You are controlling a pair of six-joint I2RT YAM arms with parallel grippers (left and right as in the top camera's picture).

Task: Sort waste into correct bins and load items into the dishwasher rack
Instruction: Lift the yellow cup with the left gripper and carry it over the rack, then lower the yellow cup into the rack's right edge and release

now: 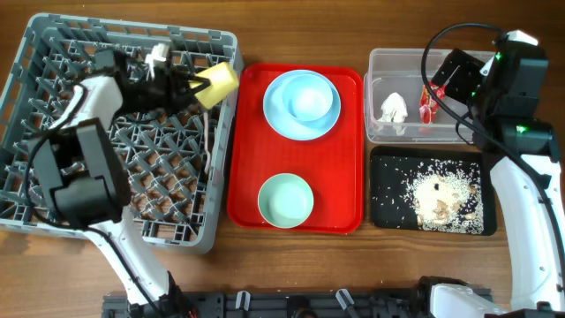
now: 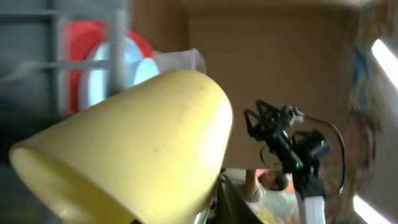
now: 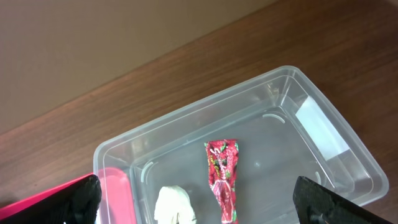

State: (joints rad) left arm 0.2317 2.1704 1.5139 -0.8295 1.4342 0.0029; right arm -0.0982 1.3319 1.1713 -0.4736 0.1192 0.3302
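Wooden bench [image 1: 291, 274] carried everything. Grey dishwasher rack [image 1: 53, 177] filled the left side. The red tray [image 1: 252, 177] lay just beside it, mid-bench. At right, the clear tub [image 1: 375, 88] sat at the far side w/ the black tray [image 1: 381, 212] just in front of it.

On the red tray: light blue plate [image 1: 275, 115] at the far end w/ the light blue bowl [image 1: 307, 99] sitting in it. The pale green bowl [image 1: 285, 199] stood at the near end, apart from both.

Left gripper [image 1: 201, 87] was clenched on the yellow cup [image 2: 124, 149], tipped on its side over the rack's far right corner. Couldn't tell if the cup touched the rack.

Right gripper [image 3: 202, 200] hung above the tub, fingers spread wide, grasping nothing. Inside the tub: crumpled white napkin [image 1: 394, 108], w/ the red wrapper [image 3: 222, 180] just beside it. Rice scraps [image 1: 437, 194] lay scattered across the black tray.
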